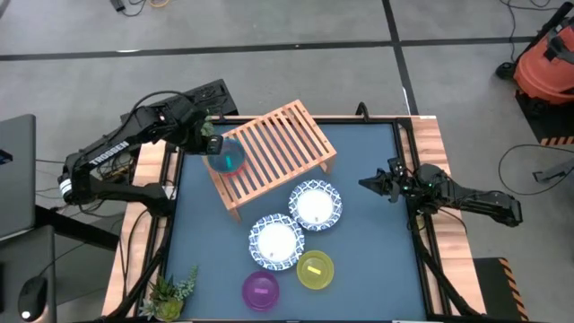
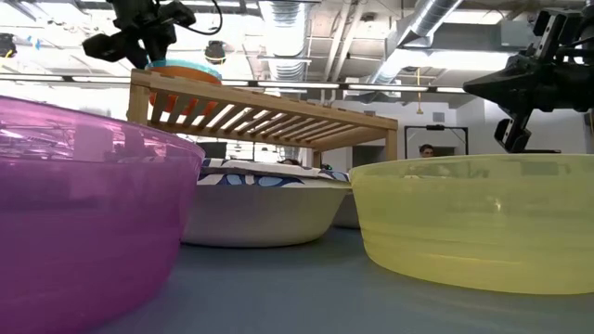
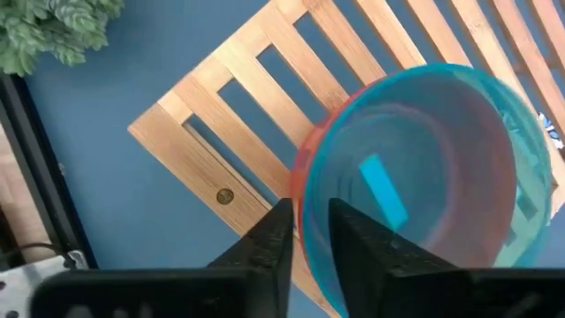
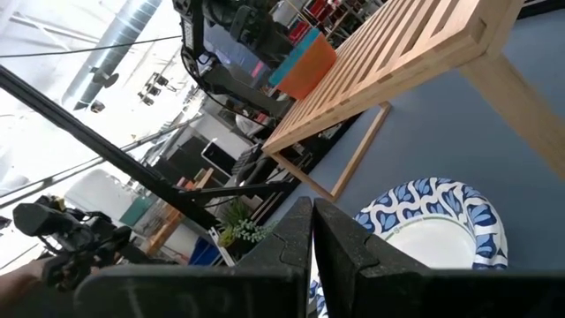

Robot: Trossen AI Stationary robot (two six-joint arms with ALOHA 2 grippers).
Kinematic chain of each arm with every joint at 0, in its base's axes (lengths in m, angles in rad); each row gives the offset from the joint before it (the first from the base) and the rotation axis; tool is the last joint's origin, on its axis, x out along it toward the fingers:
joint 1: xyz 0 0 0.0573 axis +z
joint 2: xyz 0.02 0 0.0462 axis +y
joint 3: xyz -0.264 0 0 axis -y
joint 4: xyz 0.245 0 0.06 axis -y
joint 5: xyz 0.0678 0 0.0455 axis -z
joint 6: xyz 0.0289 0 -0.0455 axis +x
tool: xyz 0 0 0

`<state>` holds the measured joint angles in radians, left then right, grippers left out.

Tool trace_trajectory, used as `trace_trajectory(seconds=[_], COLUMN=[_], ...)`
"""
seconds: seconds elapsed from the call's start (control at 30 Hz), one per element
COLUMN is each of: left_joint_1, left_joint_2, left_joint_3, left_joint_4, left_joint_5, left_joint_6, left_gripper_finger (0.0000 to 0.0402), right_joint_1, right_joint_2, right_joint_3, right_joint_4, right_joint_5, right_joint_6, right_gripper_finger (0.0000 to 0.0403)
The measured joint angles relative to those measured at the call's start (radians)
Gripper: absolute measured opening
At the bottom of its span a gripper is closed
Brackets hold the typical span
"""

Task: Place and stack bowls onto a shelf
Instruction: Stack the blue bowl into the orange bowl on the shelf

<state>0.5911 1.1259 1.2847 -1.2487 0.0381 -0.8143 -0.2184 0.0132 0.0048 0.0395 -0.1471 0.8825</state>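
The cyan bowl [image 1: 230, 158] [image 3: 424, 159] sits nested in the red bowl [image 3: 300, 181] on the left end of the light-wood slatted shelf [image 1: 278, 144] [image 3: 247, 97]. My left gripper [image 1: 213, 144] [image 3: 311, 238] is at the stack's left rim, shut on it. Two white blue-rimmed bowls [image 1: 315, 205] [image 1: 275, 240] rest on the blue mat in front of the shelf. The yellow bowl [image 1: 315, 270] and the purple bowl [image 1: 260, 289] stand nearer the near edge. My right gripper [image 1: 386, 184] [image 4: 311, 238] hovers shut at the table's right side, holding nothing. My left gripper holds the nested bowls by the rim [image 3: 309, 208] on their left side, one finger [image 3: 353, 243] inside the cyan bowl and one finger [image 3: 278, 243] outside. The fingers come from above, pointing down. The stack sits upright on the shelf's slats.
A small potted plant [image 1: 170, 292] stands at the mat's near left corner. A black slab [image 1: 211, 97] lies beyond the table's far left corner. The shelf's right half [image 1: 300, 135] is bare slats. Wooden borders edge the mat left and right.
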Motion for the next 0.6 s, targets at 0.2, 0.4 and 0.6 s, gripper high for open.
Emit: trace_trajectory(seconds=[0.2,0.4,0.6], left_joint_1=[0.002,0.009,-0.032], left_joint_2=[-0.005,-0.006,-0.008], left_joint_3=[0.005,0.131,0.273], left_joint_4=[0.056,-0.001,-0.2], left_joint_5=[0.044,0.148,0.109], left_joint_6=[0.04,0.135,0.17], left_gripper_finger=[0.0126,0.0156,0.0157], right_joint_1=[0.0,0.0,0.0], right_joint_2=[0.0,0.0,0.0], right_joint_3=[0.0,0.0,0.0], right_joint_4=[0.0,0.0,0.0], right_joint_5=[0.0,-0.001,-0.001], right_joint_6=[0.0,0.0,-0.001], right_gripper_finger=[0.0042,0.0042,0.0042])
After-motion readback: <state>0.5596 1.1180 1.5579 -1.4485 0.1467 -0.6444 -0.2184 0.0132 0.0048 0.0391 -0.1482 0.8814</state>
